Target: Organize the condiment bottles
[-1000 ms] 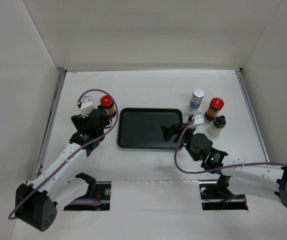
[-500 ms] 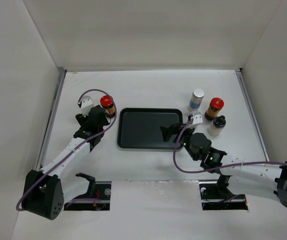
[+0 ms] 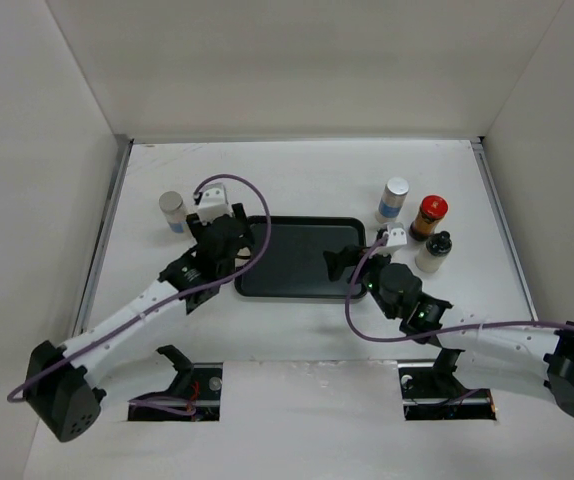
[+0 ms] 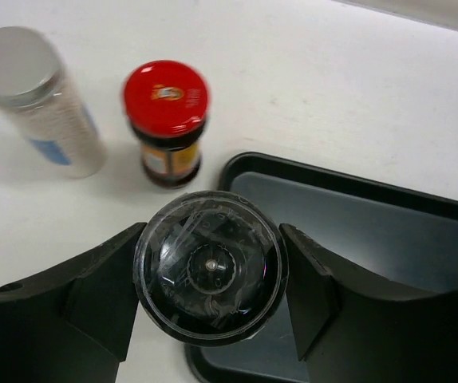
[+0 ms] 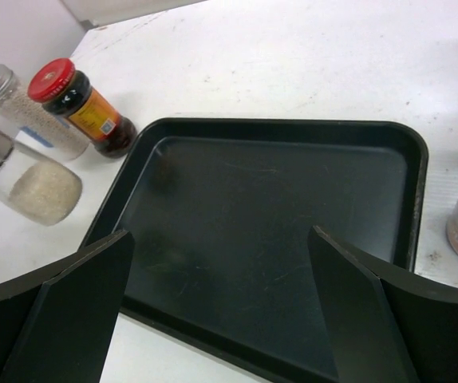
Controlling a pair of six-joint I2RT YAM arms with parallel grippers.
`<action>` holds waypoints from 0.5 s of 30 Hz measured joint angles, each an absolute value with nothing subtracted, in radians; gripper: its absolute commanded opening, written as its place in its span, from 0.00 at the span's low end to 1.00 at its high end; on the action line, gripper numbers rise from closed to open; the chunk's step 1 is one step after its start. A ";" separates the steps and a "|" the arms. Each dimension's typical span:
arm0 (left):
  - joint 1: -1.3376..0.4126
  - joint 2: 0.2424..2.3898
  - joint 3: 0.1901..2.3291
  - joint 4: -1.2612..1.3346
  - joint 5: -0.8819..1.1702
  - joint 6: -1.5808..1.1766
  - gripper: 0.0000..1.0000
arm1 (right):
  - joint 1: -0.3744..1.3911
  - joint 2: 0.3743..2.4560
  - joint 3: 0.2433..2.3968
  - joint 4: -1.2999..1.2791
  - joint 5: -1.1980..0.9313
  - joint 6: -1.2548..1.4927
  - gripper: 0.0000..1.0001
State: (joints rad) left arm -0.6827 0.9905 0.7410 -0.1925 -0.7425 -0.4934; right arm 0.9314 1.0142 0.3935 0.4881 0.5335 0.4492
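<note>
My left gripper (image 4: 211, 271) is shut on a clear-bodied bottle with a black cap (image 4: 211, 267), seen from above at the far left corner of the black tray (image 4: 388, 231). The right wrist view shows this bottle (image 5: 31, 185) upright, with white grains inside. Beyond it stand a red-lidded dark jar (image 4: 167, 120) and a white silver-capped cylinder (image 4: 37, 100). From the top, that cylinder (image 3: 172, 210) shows, but my left gripper (image 3: 222, 235) hides the jar. My right gripper (image 5: 221, 303) hangs open over the tray (image 3: 287, 262), holding nothing.
Right of the tray stand a white silver-capped cylinder (image 3: 393, 198), a red-lidded jar (image 3: 429, 215) and a black-capped bottle (image 3: 434, 250). The tray holds nothing. White walls close in the table on three sides.
My left arm has swung right to the tray's left edge, uncovering the white cylinder and hiding the red-lidded jar from above. The right arm has barely moved.
</note>
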 measured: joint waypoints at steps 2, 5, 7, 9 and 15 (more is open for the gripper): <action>-0.708 1.075 0.773 -0.147 -0.743 -0.488 0.38 | 0.926 1.014 0.390 0.488 0.533 0.451 0.96; -0.712 1.206 0.811 -0.086 -0.720 -0.473 0.38 | 0.912 1.014 0.382 0.492 0.530 0.454 0.97; -0.702 1.283 0.831 -0.043 -0.697 -0.458 0.38 | 0.902 1.014 0.376 0.492 0.529 0.460 0.97; -0.688 1.341 0.844 -0.002 -0.671 -0.448 0.38 | 0.896 1.010 0.375 0.492 0.528 0.464 0.97; -0.643 1.471 0.889 0.082 -0.601 -0.433 0.40 | 0.892 0.987 0.361 0.510 0.525 0.468 0.97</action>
